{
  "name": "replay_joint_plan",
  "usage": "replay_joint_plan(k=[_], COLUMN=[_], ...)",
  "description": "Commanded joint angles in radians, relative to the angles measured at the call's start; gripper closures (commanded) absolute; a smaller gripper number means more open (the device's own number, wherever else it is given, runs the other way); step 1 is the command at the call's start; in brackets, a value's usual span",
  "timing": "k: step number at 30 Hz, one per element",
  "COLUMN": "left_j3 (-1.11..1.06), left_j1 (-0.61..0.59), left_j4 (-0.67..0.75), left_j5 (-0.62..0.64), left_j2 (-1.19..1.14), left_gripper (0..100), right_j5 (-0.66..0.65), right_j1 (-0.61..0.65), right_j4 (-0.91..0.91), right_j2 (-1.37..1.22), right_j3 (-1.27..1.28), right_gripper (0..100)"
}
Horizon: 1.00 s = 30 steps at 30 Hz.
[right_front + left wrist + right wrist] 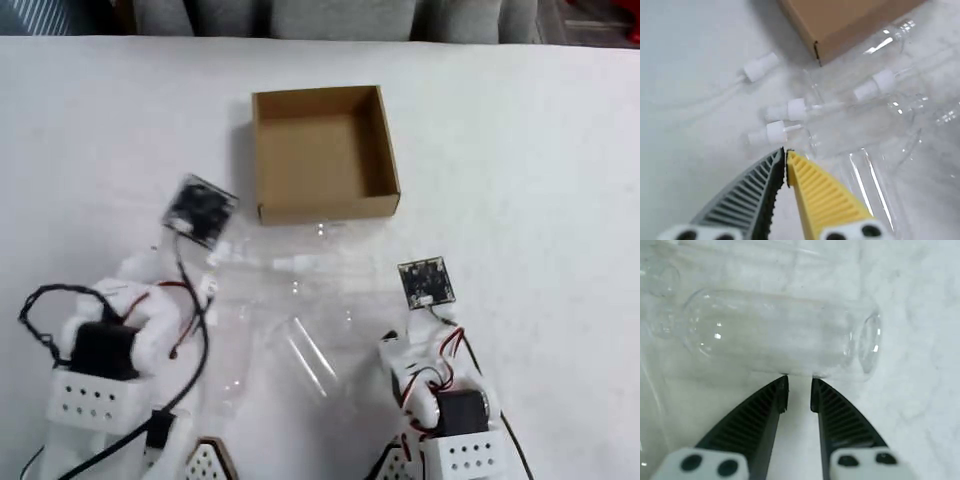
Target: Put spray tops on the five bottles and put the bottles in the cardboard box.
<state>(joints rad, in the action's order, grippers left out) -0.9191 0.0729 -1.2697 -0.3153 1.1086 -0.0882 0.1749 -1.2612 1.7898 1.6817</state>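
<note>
Lying beside one cardboard box (325, 208): four white spray tops (774, 132).

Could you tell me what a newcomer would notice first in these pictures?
The cardboard box stands open and empty mid-table. Before it, between the arms, clear bottles lie on their sides beside loose white spray tops. The right gripper, slightly open, points at one bottle's side.

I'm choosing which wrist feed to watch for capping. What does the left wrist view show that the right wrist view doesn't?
Left wrist view: a corner of the cardboard box, white spray tops lying on the table, and the shut left gripper. Right wrist view: the right gripper, fingers slightly apart, just short of one bottle on its side. Both: clear bottles on the table.
</note>
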Motion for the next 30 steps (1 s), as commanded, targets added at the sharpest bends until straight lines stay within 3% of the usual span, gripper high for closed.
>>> replay_joint_plan(k=[1,7,12,18,30], left_j3=[0.055,0.040,0.025,0.120,0.362], left_j1=[0.133,0.229,0.302,0.308,0.309], left_j4=[-0.005,-0.035,-0.009,0.038,0.038], left_j5=[-0.176,-0.430,-0.597,-0.666,-0.678], left_j2=[-0.042,-0.091,-0.186,-0.369,-0.704], left_gripper=[98,97,86,81,81], right_j5=[0.003,0.002,0.002,-0.169,-0.164], right_j1=[-0.120,-0.383,-0.549,-0.562,-0.527], right_j4=[-0.002,0.065,0.140,0.163,0.162], right_j2=[0.008,0.008,0.008,0.008,0.008], right_j3=[0.009,-0.023,-0.021,0.008,0.008], right_gripper=[94.0,93.9,93.9,94.2,94.2])
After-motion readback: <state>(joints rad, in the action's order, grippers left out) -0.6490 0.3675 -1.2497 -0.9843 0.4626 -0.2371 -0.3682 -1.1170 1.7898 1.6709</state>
